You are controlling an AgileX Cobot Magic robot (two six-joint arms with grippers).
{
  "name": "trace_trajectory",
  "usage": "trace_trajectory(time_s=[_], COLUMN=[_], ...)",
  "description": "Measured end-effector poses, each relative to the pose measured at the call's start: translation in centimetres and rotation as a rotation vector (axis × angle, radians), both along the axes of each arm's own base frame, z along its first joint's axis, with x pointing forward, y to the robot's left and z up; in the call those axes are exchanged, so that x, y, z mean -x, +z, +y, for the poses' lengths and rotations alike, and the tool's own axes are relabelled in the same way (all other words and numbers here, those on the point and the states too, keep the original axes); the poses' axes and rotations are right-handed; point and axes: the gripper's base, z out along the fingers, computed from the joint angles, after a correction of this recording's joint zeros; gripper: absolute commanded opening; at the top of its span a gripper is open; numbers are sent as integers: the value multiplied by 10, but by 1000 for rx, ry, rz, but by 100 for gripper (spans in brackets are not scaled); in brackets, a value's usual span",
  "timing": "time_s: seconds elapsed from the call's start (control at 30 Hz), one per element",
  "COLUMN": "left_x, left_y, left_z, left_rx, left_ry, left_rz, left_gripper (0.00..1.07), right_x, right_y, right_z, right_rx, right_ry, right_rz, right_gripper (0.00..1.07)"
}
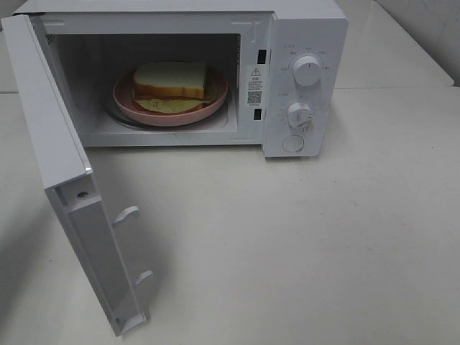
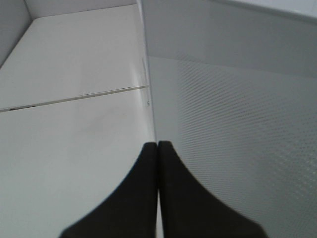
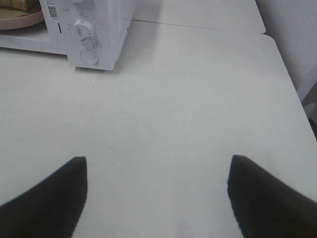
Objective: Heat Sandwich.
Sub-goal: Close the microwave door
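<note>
Closest up, the left gripper (image 2: 158,146) has its fingers pressed flat together with nothing between them, right at the free edge of the microwave door (image 2: 237,124), beside its mesh-dotted face; contact cannot be told. Fingers of the right gripper (image 3: 157,191) are spread wide and empty over open table (image 3: 173,99) in front of the microwave (image 3: 106,29), off its control-panel side. The door stands swung wide open on the hinge side, with two latch hooks (image 1: 128,213) sticking out of its inner face. Inside the cavity the sandwich (image 1: 172,80) lies on the pink plate (image 1: 172,116), nothing in front of it. Control panel has an upper knob (image 1: 307,70), a lower knob (image 1: 299,114) and a round button (image 1: 293,143) lowest. A sticker (image 1: 254,85) with a warning triangle and QR code sits on the frame beside the cavity; its print is too small to read. Table in front of the microwave lies open.
</note>
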Motion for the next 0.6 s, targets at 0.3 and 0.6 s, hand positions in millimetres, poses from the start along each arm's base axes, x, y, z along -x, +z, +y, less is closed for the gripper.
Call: trace_trajectory(time_s=[0.3, 0.6], left_x=[-17, -29], left_y=[-10, -11], left_z=[-12, -34], left_rx=[39, 96], left_ry=[-130, -190], left_rz=[-17, -4], left_gripper=[0, 0], right_x=[0, 0], right_y=[0, 0], right_z=[0, 0], right_rx=[0, 0], right_ry=[0, 0], right_rz=[0, 0], right_gripper=[75, 75])
